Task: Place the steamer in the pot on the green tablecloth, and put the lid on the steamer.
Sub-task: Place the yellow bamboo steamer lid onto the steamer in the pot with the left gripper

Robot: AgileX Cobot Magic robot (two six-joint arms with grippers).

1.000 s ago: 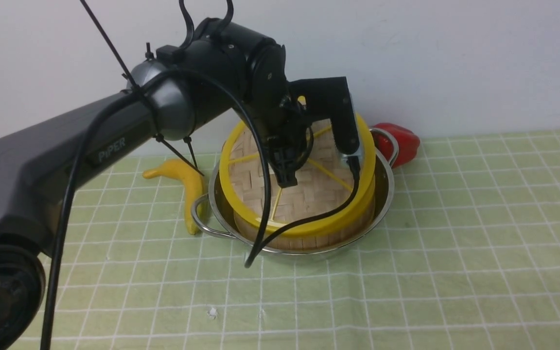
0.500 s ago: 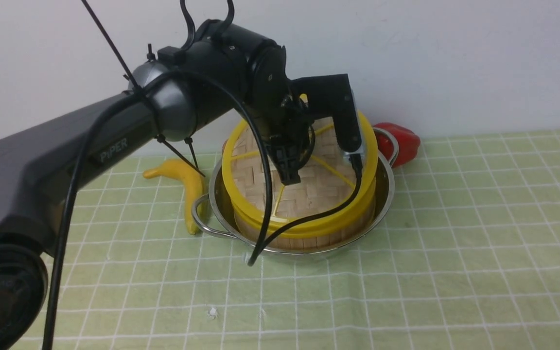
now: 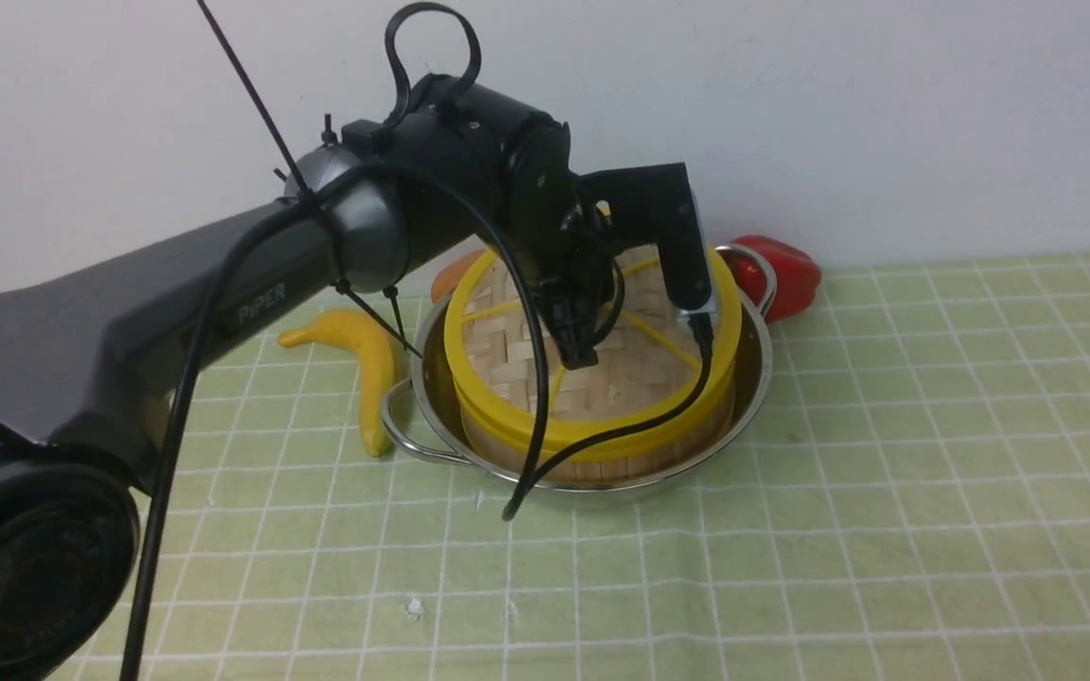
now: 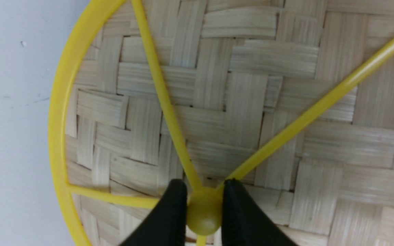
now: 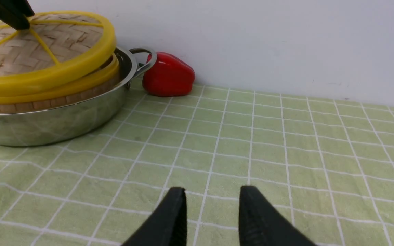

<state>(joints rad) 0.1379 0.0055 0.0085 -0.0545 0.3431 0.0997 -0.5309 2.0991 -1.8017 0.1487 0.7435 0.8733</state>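
The steamer (image 3: 602,465) sits inside the shiny pot (image 3: 755,364) on the green tablecloth (image 3: 886,473); its pale wooden wall (image 5: 29,104) shows under a yellow rim. The woven lid (image 3: 507,352) is over the steamer, tilted, with its far right edge raised (image 5: 104,41). My left gripper (image 3: 579,356) is shut on the lid's yellow centre knob (image 4: 204,213), a finger on each side. My right gripper (image 5: 212,193) is out of the front view. It is open and empty, well above the cloth to the right of the pot.
A red pepper (image 3: 782,274) lies against the wall behind the pot's right handle (image 5: 145,58). A yellow banana (image 3: 370,359) lies left of the pot. Something orange (image 3: 455,270) peeks out behind the pot. The left arm's cable (image 3: 526,473) hangs in front of the pot.
My left arm has shifted a little to the right and carried the lid with it. The lid now lies lower and flatter over the steamer. The right gripper has not changed.
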